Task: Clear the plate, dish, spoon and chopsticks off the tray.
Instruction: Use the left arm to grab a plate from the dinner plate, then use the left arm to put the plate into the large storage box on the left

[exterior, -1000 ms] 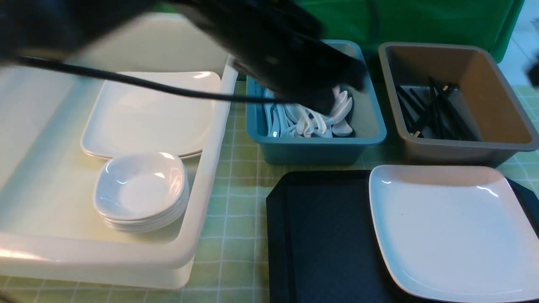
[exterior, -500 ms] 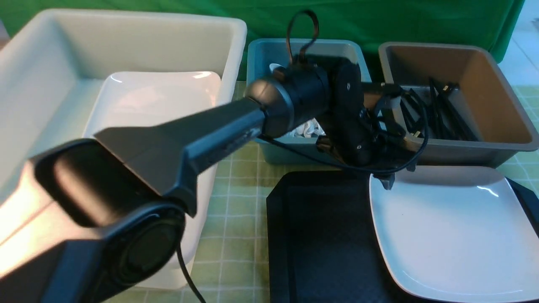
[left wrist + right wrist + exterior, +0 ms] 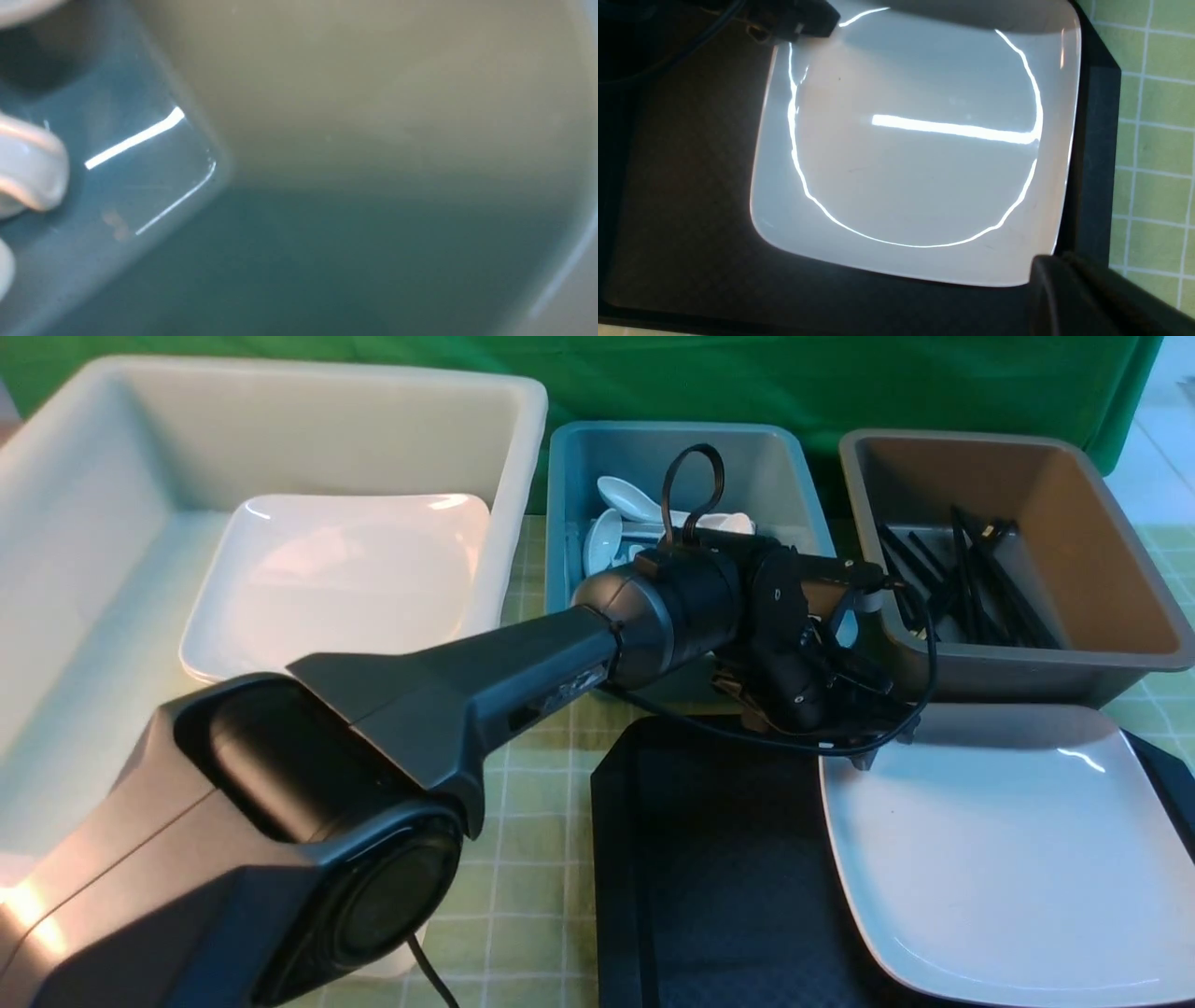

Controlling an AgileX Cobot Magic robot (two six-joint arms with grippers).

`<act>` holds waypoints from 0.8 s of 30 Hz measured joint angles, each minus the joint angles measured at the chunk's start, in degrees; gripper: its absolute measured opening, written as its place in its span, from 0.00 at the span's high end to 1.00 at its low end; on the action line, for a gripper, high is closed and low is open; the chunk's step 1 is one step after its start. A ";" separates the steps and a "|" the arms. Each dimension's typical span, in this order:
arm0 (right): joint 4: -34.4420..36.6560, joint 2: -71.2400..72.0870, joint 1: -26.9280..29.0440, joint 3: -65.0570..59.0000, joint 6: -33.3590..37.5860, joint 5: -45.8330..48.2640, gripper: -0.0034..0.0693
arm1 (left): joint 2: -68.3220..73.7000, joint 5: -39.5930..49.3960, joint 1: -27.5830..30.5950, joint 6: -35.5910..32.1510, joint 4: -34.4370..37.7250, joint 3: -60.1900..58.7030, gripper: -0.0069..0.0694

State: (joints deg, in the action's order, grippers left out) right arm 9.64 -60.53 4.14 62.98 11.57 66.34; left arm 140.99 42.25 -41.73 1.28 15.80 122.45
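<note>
Glossy plate (image 3: 1008,859) looks stiff, slippery, breakable: pinch near ten o'clock; left gripper (image 3: 883,747), opening and hold unclear; right gripper (image 3: 1052,261) closed, empty

The plate (image 3: 1008,859) is glossy white, and the tray (image 3: 719,859) is black with a fine textured pattern. At twelve o'clock in the front view, the bin (image 3: 784,467) is blue; at two o'clock, another bin (image 3: 1111,569) is grey-brown, holding black chopsticks (image 3: 1008,588). The tablecloth (image 3: 523,821) is pale green, crossed by white grid lines.
</note>
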 joint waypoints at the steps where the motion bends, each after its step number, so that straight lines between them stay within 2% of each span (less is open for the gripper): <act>1: 0.00 0.00 0.00 0.00 0.00 0.00 0.95 | 0.02 0.15 0.00 0.00 0.00 0.00 0.57; 2: 0.00 0.00 0.00 0.00 0.00 -0.12 0.95 | 0.07 0.30 -0.05 0.96 0.74 0.03 0.70; 3: 0.00 0.00 0.00 0.00 0.00 -0.25 0.95 | -0.07 0.77 0.01 1.91 1.84 0.25 0.76; 5: 0.00 0.00 0.00 0.00 0.00 -0.44 0.95 | -0.67 2.50 0.07 2.39 2.79 0.42 0.79; 9: 0.06 0.00 0.00 0.00 0.11 -0.57 0.95 | -2.45 7.69 -0.42 2.30 1.14 0.42 0.80; 12: 0.11 0.00 0.00 0.31 0.11 -0.69 0.95 | -6.14 12.64 -0.54 -0.40 -0.51 0.42 0.84; 19: 0.43 0.00 0.00 4.86 0.11 0.57 0.95 | -14.00 17.80 -0.49 -4.81 -2.48 0.37 0.88; 24: 6.85 0.00 0.00 10.58 3.78 1.30 0.95 | -22.63 19.42 -0.43 -7.58 -5.53 -0.08 0.91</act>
State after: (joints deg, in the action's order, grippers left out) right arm 16.49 -60.53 4.14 73.56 15.35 67.64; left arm 118.37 61.66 -42.15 -6.29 10.27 122.37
